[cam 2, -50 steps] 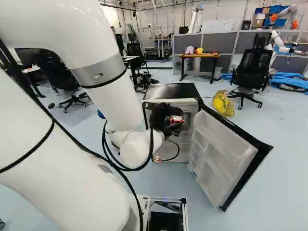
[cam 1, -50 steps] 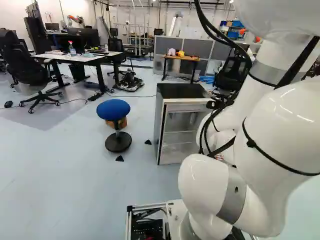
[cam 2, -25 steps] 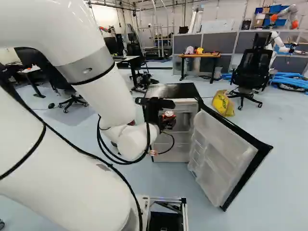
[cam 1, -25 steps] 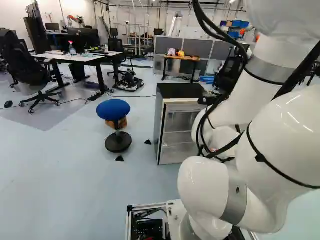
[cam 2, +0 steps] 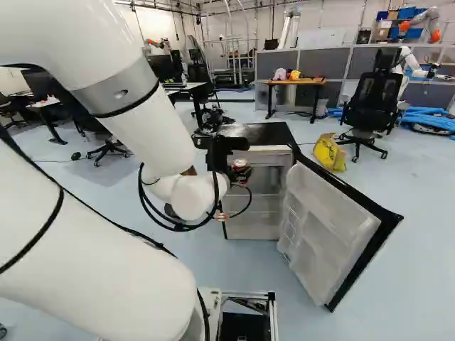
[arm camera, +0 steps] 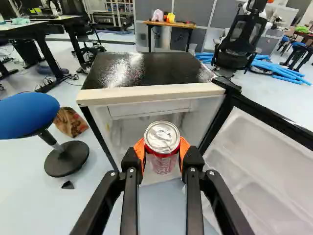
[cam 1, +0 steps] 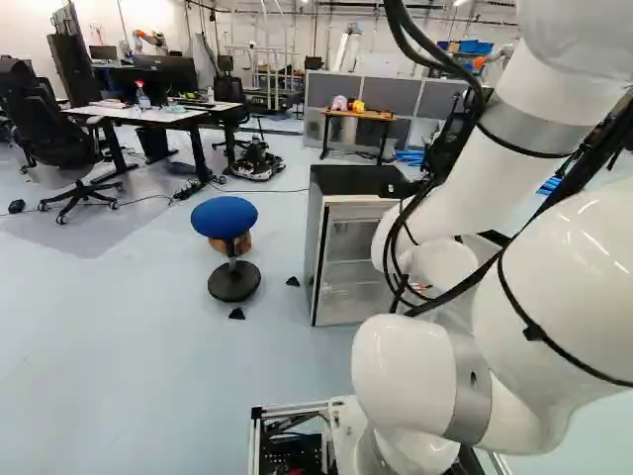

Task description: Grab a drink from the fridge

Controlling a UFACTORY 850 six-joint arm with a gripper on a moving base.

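Note:
In the right base view my gripper [cam 2: 238,169] is in front of the fridge [cam 2: 257,135], near the height of its upper part. The wrist view shows the gripper [arm camera: 162,152] shut on a drink can [arm camera: 162,139], silver-topped with red and white sides, an orange pad on either side. The can stands upright in the grip, outside the fridge opening. Behind it lies the open fridge [arm camera: 146,68] with its black top and pale interior. The fridge door [cam 2: 330,231] stands wide open to the right in the right base view.
A blue stool [cam 1: 225,218] stands left of the fridge in the left base view. Beyond are a wooden table [cam 2: 295,82], an office chair [cam 2: 371,103], a yellow bag [cam 2: 330,152] and blue hoses [cam 2: 430,119]. Another robot [cam 2: 409,60] stands at the back right.
The arm has shifted leftward in the right base view, carrying the can with it, and the gripper has turned. The base, fridge and door have not moved.

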